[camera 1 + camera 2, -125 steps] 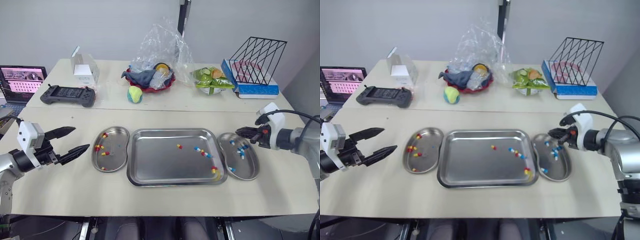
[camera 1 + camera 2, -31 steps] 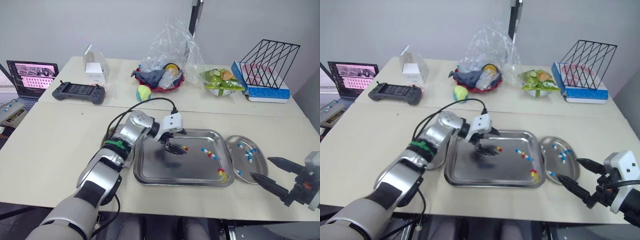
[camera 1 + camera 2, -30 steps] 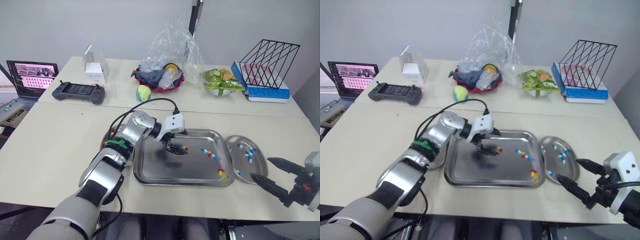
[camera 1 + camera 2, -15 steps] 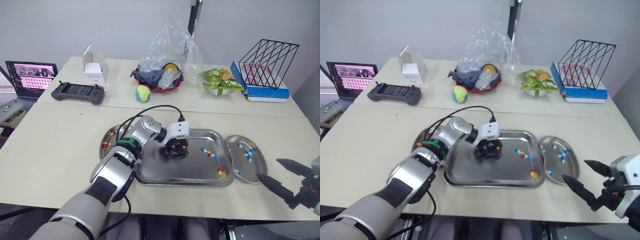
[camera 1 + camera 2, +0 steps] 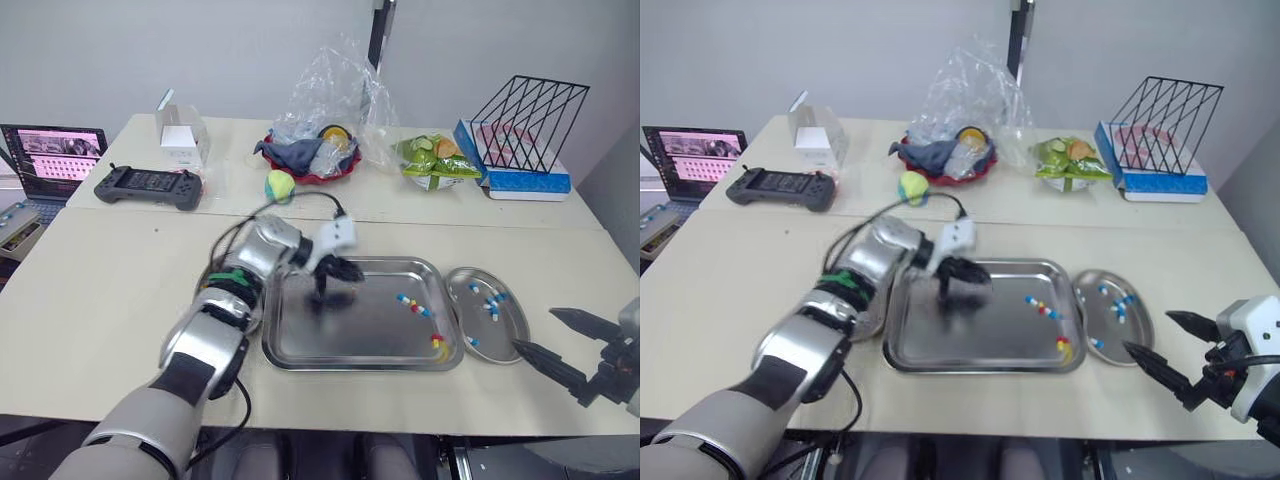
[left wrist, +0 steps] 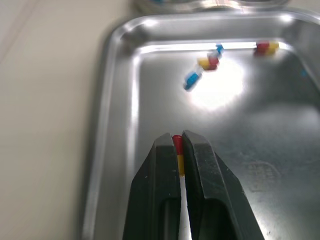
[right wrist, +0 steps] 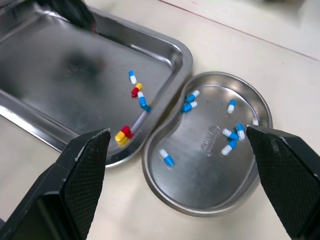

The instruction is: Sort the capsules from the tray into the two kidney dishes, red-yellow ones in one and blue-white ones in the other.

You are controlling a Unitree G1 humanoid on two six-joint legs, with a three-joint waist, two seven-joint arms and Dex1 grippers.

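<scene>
- The pale table (image 5: 90,290) carries the tray in its front middle; behind the tray are a clear plastic bag (image 5: 335,85) and a black wire rack (image 5: 530,110), with a game controller (image 5: 150,187) behind and to the tray's left
- The steel tray (image 5: 370,335) lies with its long side running left to right
- The right kidney dish (image 7: 200,175) sits just beside the tray's right end, its long axis running front to back, across the tray's length
- The left gripper (image 6: 177,142) hangs over the left half of the tray, toward its back rim, fingers aimed along the tray's length at its right end; its jaws are nipped onto a capsule
- The right gripper (image 5: 533,330) is beyond the dish on the tray's right, toward the front; its jaws are spread wide and hold nothing
- A tennis ball (image 5: 277,185) lies behind the tray's left end
- Several blue-white capsules (image 7: 230,134) are scattered in the right dish, pointing every which way
- A row of three capsules (image 7: 136,90) lies on the tray floor toward its right end, a red-yellow one between two blue-white ones, placed almost end to end
- A corner capsule (image 7: 123,133), red-yellow, rests at the tray's front right corner against the rim
- The held red-yellow capsule (image 6: 178,155) is pinched between the left fingertips over the tray; its long axis runs along the fingers, red end at the tips and toward the tray's right end, yellow end deeper in
</scene>
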